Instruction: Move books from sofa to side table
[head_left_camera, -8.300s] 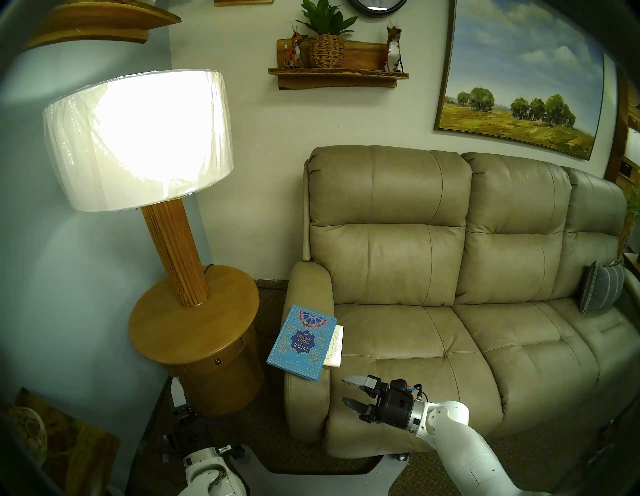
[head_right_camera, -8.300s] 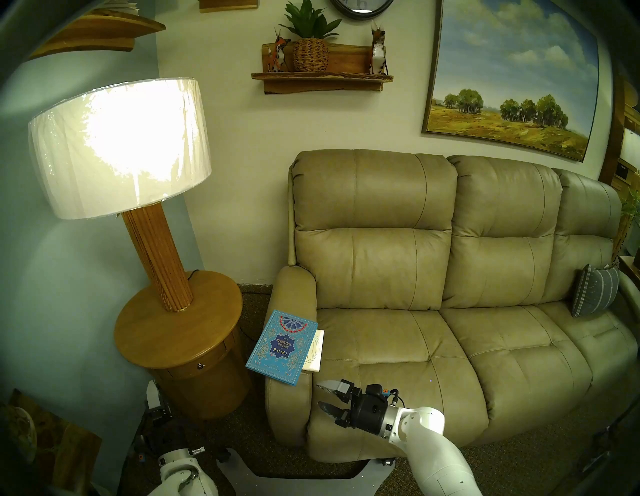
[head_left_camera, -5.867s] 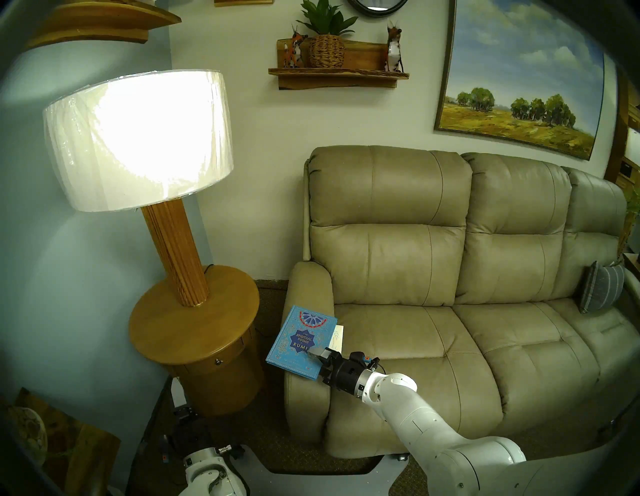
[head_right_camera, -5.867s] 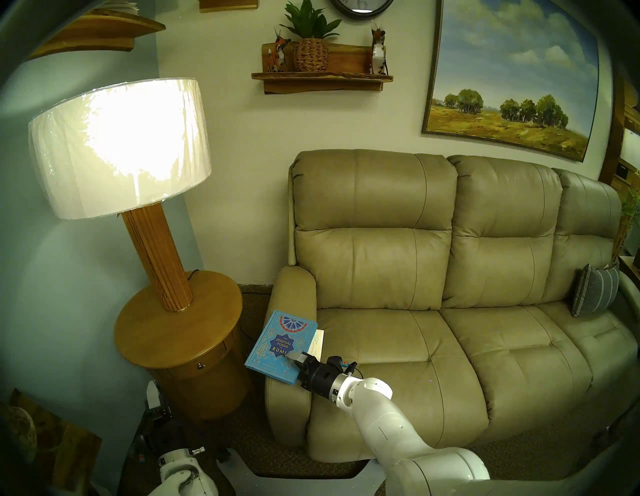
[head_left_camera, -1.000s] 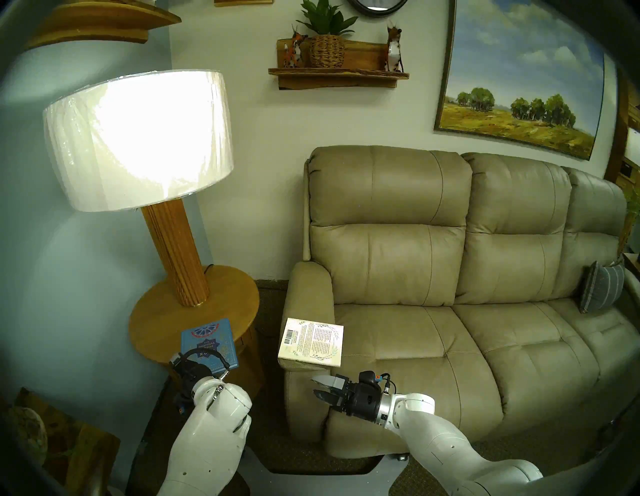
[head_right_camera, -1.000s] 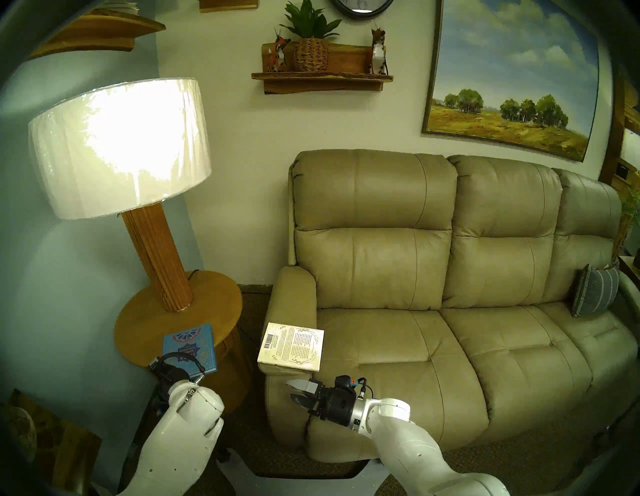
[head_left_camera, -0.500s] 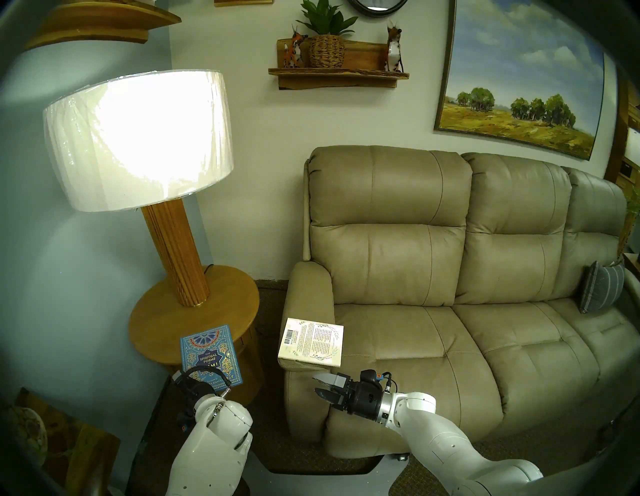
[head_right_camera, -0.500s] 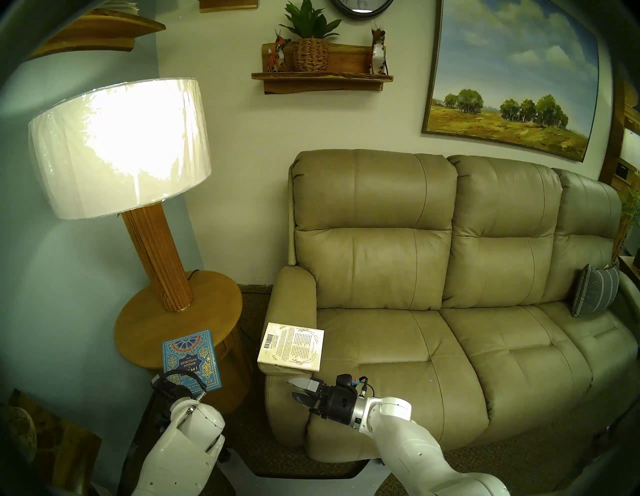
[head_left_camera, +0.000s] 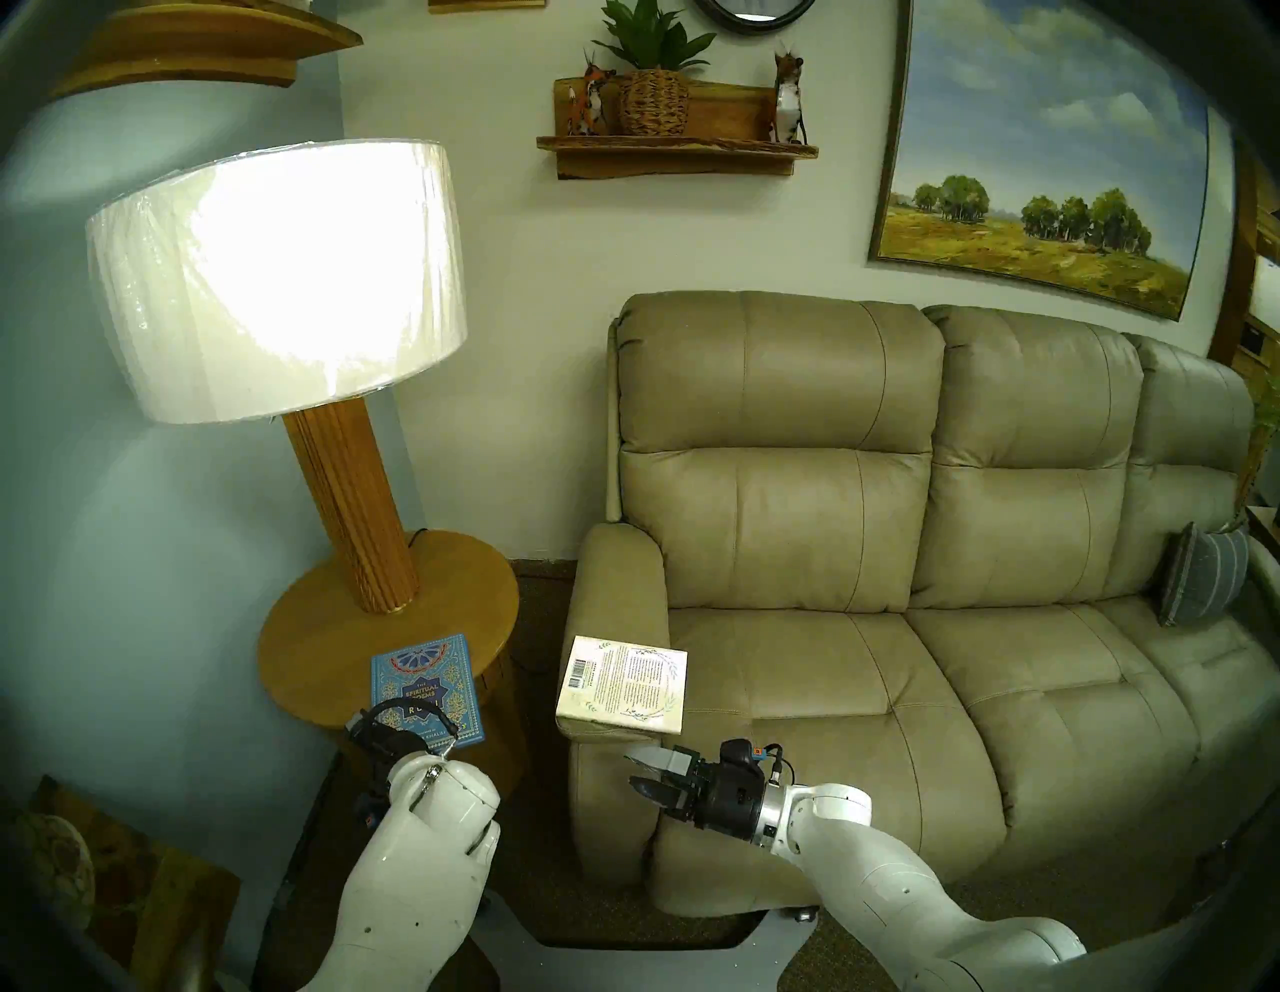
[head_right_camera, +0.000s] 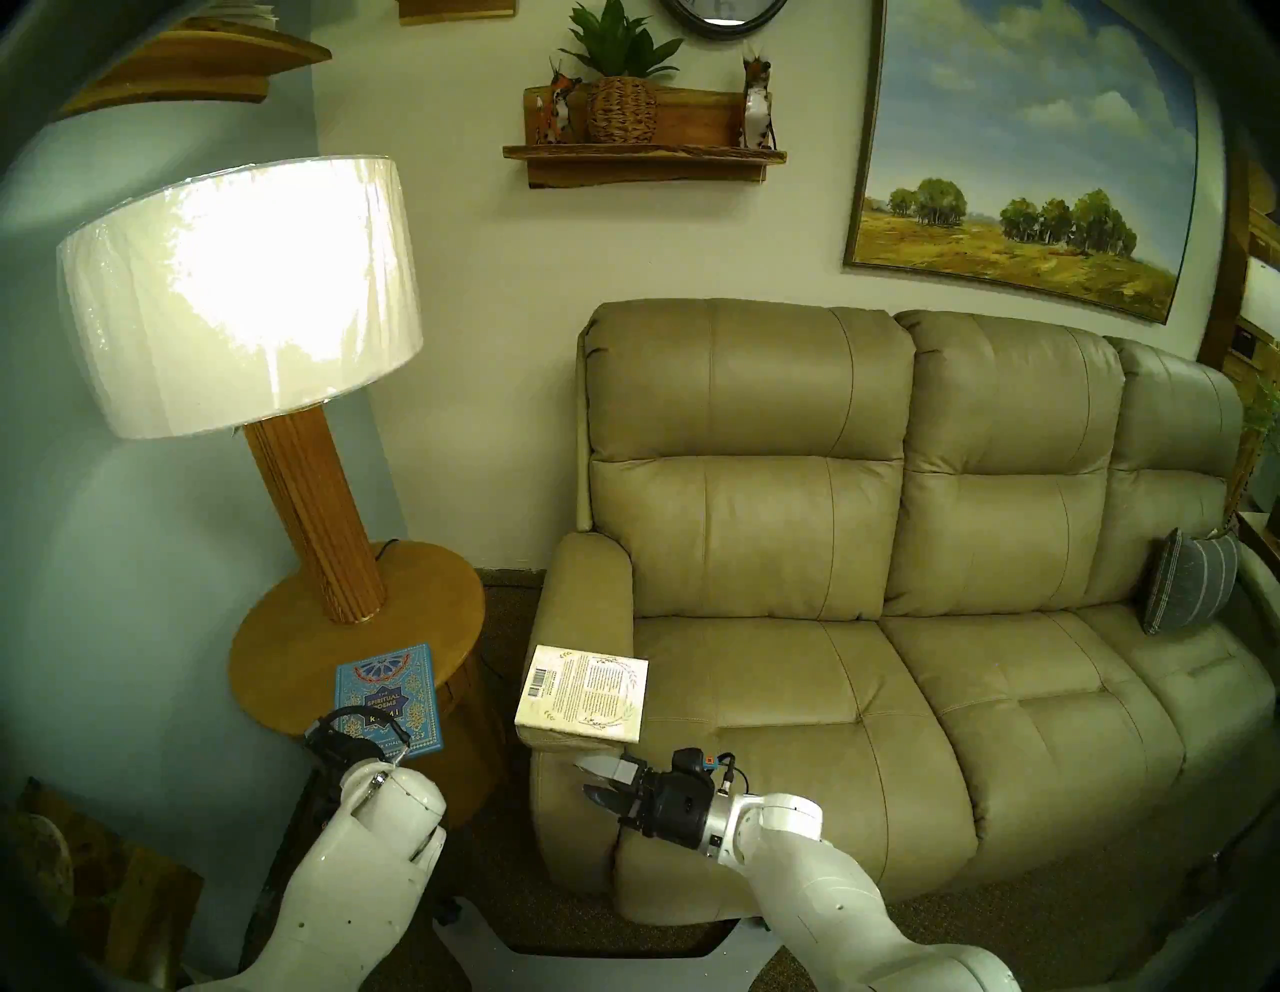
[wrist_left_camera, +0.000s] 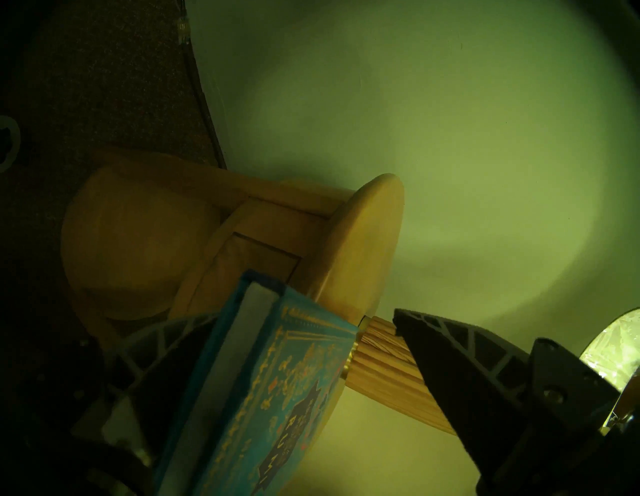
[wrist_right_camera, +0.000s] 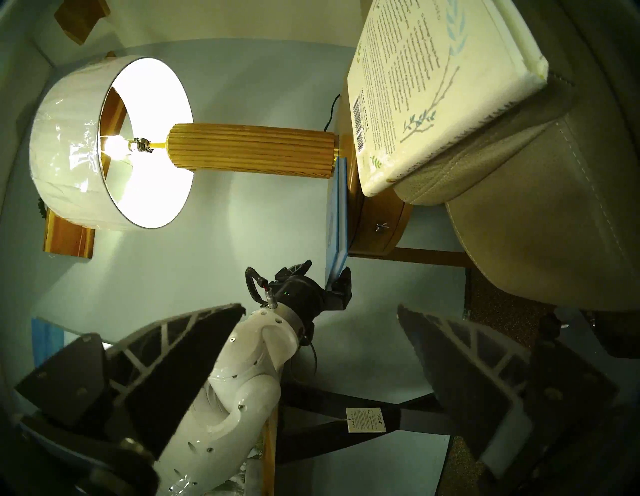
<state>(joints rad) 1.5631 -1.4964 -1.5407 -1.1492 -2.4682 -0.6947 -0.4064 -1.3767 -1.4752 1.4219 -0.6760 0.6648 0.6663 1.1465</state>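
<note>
Two books are in play: the blue hardcover with gold ornament (head_left_camera: 426, 682) lies flat on the round honey-brown wooden side table (head_left_camera: 325, 623). Its near end overhangs the rim into the left gripper (wrist_left_camera: 308, 313), whose jaws stand released, one finger clear of the cover. To place it well, the book probably needs nudging ahead of this gripper, toward the ribbed wooden lamp column (head_left_camera: 353, 499), before a straight retreat without dragging. The right gripper (head_left_camera: 630, 776), spread and empty, sits just short of the cream paperback (head_left_camera: 623, 682), which lies above and ahead of it on the beige leather sofa (head_left_camera: 796, 485) arm.
</note>
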